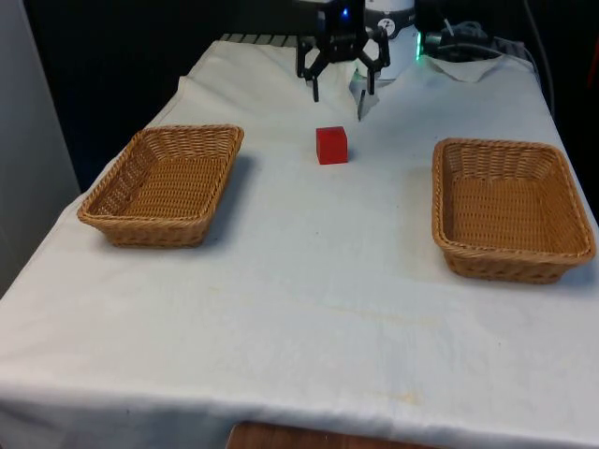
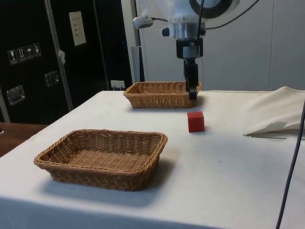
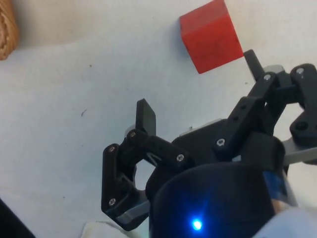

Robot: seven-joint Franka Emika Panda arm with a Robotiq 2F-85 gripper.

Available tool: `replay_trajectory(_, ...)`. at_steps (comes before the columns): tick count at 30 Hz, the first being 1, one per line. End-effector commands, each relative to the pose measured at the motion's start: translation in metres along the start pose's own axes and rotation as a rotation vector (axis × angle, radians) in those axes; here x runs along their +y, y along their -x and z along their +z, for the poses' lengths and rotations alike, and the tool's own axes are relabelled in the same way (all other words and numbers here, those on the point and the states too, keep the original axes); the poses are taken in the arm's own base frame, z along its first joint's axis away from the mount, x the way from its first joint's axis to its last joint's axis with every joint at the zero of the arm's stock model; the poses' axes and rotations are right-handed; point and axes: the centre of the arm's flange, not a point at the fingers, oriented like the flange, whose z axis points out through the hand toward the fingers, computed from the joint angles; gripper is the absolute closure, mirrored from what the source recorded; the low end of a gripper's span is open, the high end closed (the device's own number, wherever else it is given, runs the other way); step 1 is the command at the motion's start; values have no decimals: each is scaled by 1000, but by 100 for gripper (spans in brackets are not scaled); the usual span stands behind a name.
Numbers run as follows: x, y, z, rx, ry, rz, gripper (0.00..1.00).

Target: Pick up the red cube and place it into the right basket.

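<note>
Item one, red cube [image 1: 331,145]: rests on the white cloth [image 1: 309,281] near the middle of the table's far half, standing flat, touched by nothing; in the side view the cube [image 2: 195,121] sits between the two baskets and closer to the far one, and in the wrist view the cube [image 3: 212,35] lies on bare cloth beyond the fingertips. Item two, gripper [image 1: 341,92]: black, two-fingered, hangs in the air above the cloth just behind the cube, pointing downward; its fingers are spread wide apart and hold nothing, with one finger [image 3: 145,117] and the other finger [image 3: 253,64] clearly separated in the wrist view. In the side view the gripper [image 2: 191,93] is seen edge-on, its tips above the table surface and clear of the cube. Item three, basket on the front view's right [image 1: 512,267]: brown wicker, rectangular, shallow, well apart from the cube; it is the near basket in the side view. Item four, basket on the front view's left [image 1: 154,229]: same wicker make and shape, also well apart from the cube; it is the far basket in the side view. Item five, loose fold of white cloth [image 2: 279,112]: lies rumpled on the table beside the cube in the side view.
</note>
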Motion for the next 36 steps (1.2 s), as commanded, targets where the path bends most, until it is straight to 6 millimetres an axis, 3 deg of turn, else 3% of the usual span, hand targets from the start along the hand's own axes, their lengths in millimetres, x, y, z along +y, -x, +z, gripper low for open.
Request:
replay_trajectory(1,0,2,3,11,7,-4,0)
replay_trajectory(25,2,3,70,-6,104,-6,0)
replay_trajectory(36,4,4,88,-30,126,-3,0)
